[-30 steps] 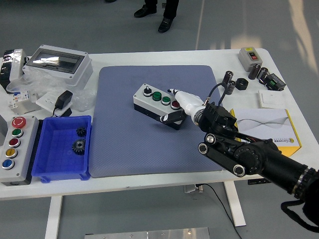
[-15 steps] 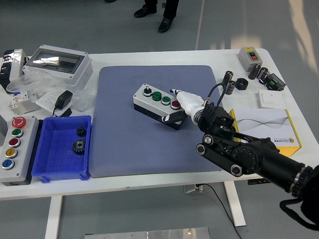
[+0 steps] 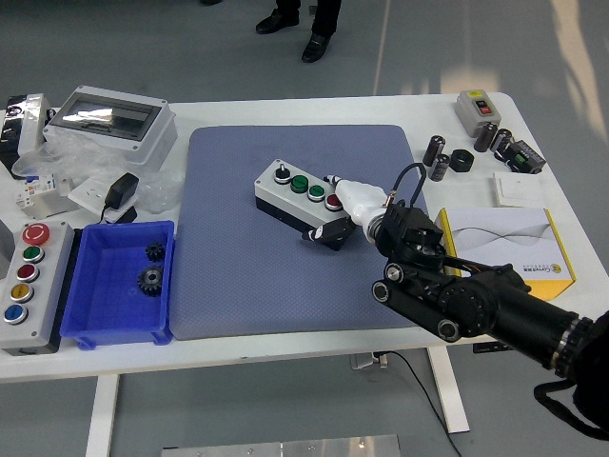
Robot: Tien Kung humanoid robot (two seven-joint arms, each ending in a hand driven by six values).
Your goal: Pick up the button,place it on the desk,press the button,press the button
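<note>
Grey and black, the button box [image 3: 303, 203] lies on the blue mat [image 3: 285, 257] in the middle of the white bench [image 3: 314, 109], not picked up yet, so the picking-up part is the job now. The box has a row of knobs on top: a black one, two green ones and a red button [image 3: 334, 200] at its 4 o'clock end. The right robot hand [image 3: 344, 196] comes in from 4 o'clock and sits right at that red end. The hand straddles that end, with black-tipped fingers on the far and near sides of the box, closing to grip it. It holds nothing. I cannot tell if the fingertips are touching the box or are just beside it. To do this well, I think the fingers should close evenly on both sides of the box, not push from one side, or the light box may slide on the mat. Grip softly, then lift up clean. No left arm shows. Far away at 9 o'clock a blue bin [image 3: 119, 286] holds two dark gears [image 3: 150, 269], well apart from the work.
</note>
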